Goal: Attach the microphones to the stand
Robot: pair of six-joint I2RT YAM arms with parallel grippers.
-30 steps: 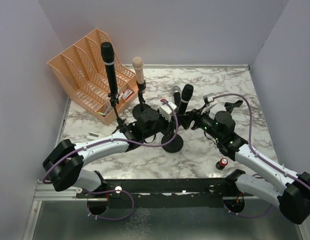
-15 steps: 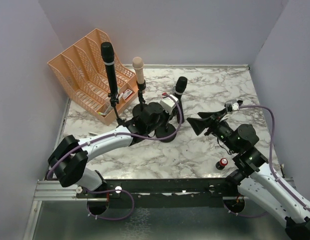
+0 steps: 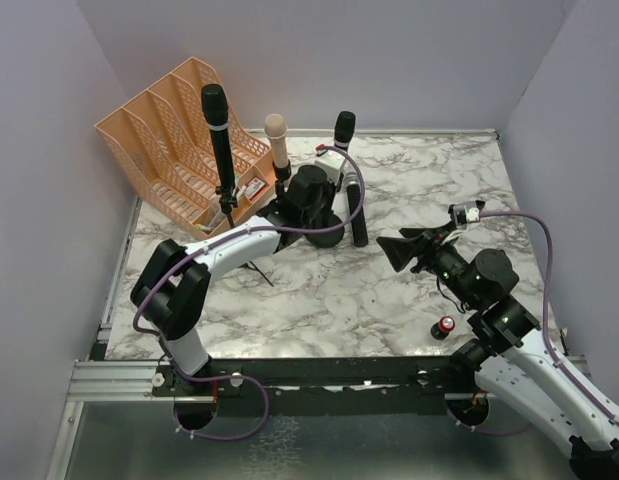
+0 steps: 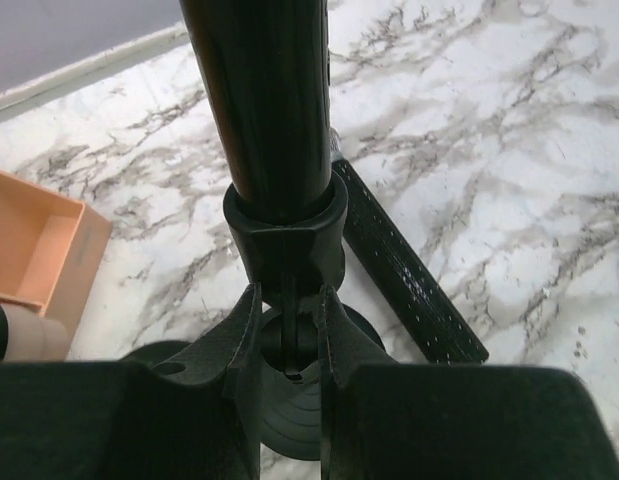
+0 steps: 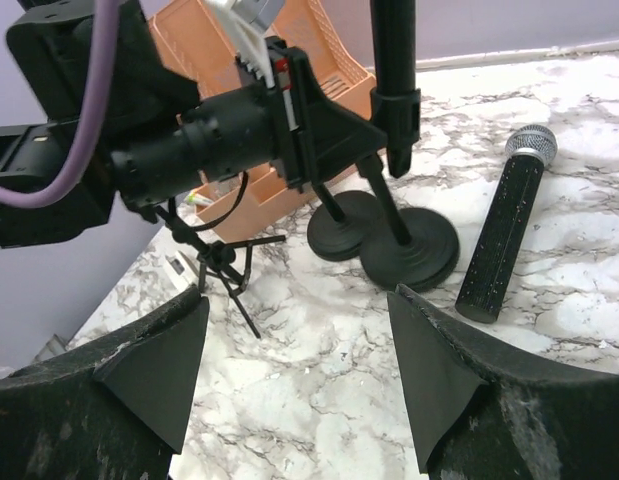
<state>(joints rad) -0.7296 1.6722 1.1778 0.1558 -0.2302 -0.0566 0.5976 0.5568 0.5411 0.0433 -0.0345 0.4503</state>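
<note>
— While the left gripper (image 4: 286,335) is clamped on the stand (image 4: 287,245) just under its clip, where are the mics?
— One black mic (image 3: 344,128) sits upright in that clip. The silver-head mic (image 5: 504,235) lies flat on the table (image 3: 419,180) just beside the base. The pink mic (image 3: 277,138) and tall black mic (image 3: 216,115) stand upright near the organizer (image 3: 159,130). The right gripper (image 5: 297,300) gapes wide, holding nothing. Print on the card (image 3: 254,188) in the organizer is too small to read.

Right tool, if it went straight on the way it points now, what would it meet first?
Probably the round stand base, straight ahead of the open right tool. The lying mic has its butt end nearer, off to one side, and could touch first; depth is unclear.
</note>
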